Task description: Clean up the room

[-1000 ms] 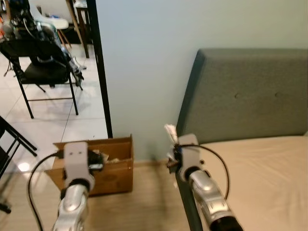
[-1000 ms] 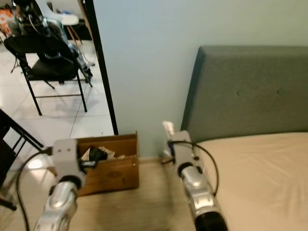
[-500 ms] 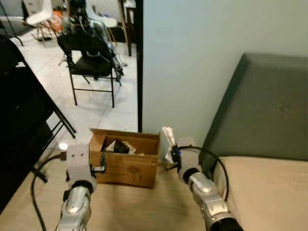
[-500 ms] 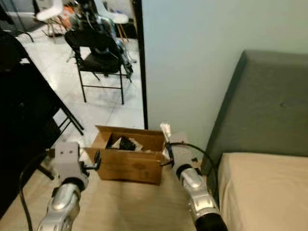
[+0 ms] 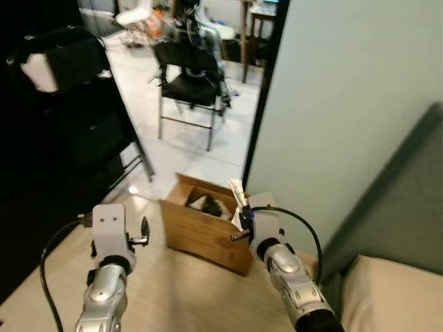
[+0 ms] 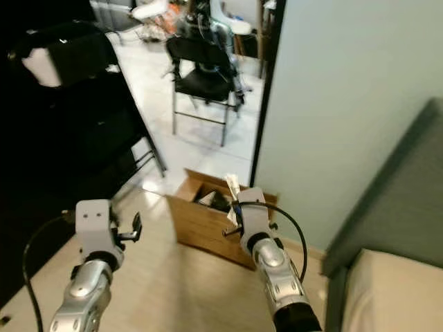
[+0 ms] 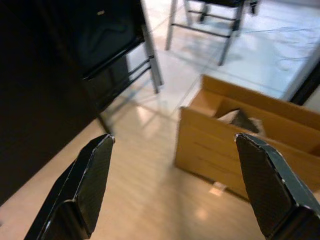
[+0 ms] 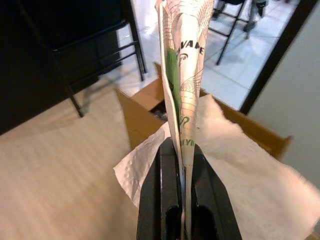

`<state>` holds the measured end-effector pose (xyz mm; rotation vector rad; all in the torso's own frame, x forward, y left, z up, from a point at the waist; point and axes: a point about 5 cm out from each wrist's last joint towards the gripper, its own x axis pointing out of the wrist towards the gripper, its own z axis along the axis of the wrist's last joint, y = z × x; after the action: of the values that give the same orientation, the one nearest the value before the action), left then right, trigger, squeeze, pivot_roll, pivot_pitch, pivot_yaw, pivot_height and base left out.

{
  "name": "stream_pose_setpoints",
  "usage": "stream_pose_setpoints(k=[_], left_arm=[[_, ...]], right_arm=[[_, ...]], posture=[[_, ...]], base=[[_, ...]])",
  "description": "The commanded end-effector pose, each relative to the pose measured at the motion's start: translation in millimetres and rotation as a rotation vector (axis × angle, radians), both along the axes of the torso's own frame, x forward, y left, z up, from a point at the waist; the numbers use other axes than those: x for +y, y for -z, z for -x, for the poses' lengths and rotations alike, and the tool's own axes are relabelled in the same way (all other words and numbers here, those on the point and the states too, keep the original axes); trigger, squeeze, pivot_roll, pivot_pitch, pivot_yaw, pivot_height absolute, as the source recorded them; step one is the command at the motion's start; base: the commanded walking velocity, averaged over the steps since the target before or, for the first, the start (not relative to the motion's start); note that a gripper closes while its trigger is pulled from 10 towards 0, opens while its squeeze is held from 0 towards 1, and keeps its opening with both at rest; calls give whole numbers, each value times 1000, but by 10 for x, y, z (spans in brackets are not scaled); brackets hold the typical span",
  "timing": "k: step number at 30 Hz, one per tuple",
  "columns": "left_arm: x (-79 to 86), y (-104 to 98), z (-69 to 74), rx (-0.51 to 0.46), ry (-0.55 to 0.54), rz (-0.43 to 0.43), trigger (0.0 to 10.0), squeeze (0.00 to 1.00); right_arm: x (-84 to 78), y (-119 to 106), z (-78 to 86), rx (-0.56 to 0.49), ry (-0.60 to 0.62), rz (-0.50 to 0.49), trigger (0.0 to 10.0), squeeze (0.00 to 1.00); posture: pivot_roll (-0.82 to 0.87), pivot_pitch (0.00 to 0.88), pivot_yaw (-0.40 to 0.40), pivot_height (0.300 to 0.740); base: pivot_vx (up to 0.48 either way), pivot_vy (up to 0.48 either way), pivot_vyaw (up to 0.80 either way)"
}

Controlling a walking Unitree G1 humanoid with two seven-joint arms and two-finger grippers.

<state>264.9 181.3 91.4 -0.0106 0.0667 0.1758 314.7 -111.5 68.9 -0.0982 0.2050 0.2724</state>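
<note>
Wood floor [image 5: 173, 290] | right hand [image 8: 181, 150] clamps wrapper [image 8: 182, 65], upright, above box [image 5: 208, 232] | left hand [image 7: 170, 185] wide open, empty

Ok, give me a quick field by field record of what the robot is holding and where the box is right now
right gripper: shut on a printed paper wrapper and a white tissue, held near the box
left gripper: open, nothing between its fingers, above the wood floor
cardboard box: open-topped, on the floor beside the doorway, trash already inside
folding chair: on the tiled floor beyond the doorway
</note>
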Motion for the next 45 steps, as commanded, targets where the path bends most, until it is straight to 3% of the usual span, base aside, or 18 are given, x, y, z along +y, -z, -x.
stream_pose_setpoints(k=[1, 10, 45], left_arm=[[-46, 23, -8, 14, 24, 5, 10000, 0], [-87, -34, -68, -15, 67, 6, 10000, 0], [-86, -28, -97, -4, 94, 23, 10000, 0]], right_arm=[[-81, 53, 14, 21, 55, -17, 10000, 0], [-100, 58, 6, 22, 86, -18, 10000, 0], [-127, 121, 60, 43, 120, -28, 10000, 0]], posture=[[1, 69, -67, 740], [0, 69, -57, 740], [-14, 81, -15, 740]], base=[[0, 0, 0], [95, 0, 0], [379, 0, 0]])
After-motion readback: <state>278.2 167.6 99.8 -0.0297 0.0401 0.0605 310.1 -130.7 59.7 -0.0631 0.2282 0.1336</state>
